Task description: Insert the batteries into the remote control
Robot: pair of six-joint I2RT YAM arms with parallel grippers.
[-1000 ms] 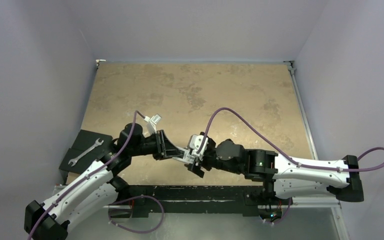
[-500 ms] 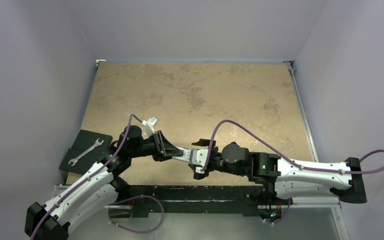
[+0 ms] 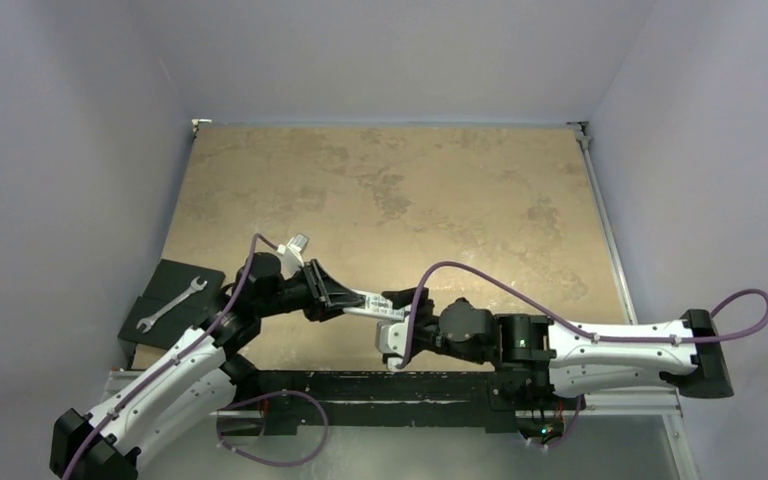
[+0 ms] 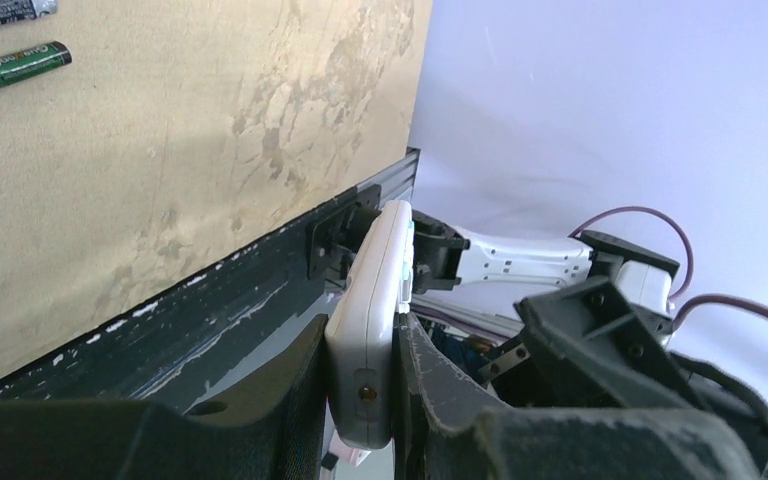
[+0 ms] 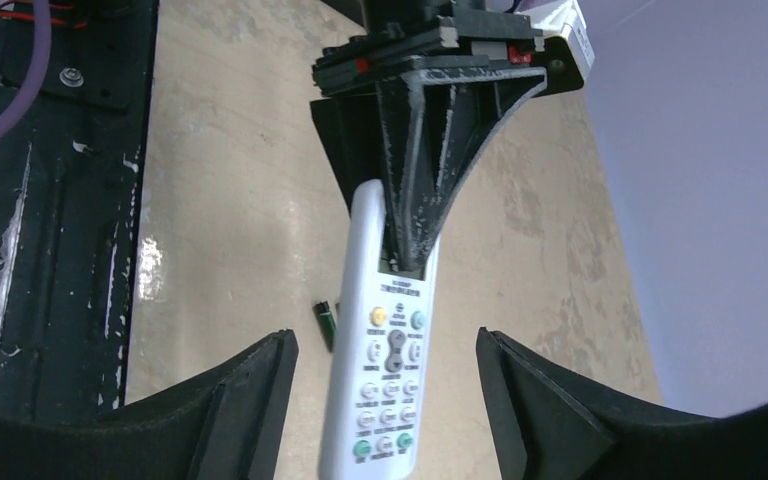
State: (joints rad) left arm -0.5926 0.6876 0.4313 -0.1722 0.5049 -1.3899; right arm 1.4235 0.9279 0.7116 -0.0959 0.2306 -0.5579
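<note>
Remote held in the air between two grippers, over the near edge of the table point(image 3: 440, 200).

The left gripper point(image 4: 360, 345) is clamped on one end of the remote point(image 3: 375, 306), its fingers pressed flat against the two broad faces. The white body juts out toward the right arm, button side turned to the right wrist camera. The right gripper point(image 5: 382, 350) has its fingers spread wide, one on either side of the remote's free end, with a clear gap on each side. A wrench point(image 3: 172, 303) lies on a black block at the table's left (well apart from both grippers). One battery point(image 4: 15, 68) lies flat on the table. Just beside it is a dark cylinder point(image 4: 5, 8) cut off by the frame edge, probably the second cell.
</note>
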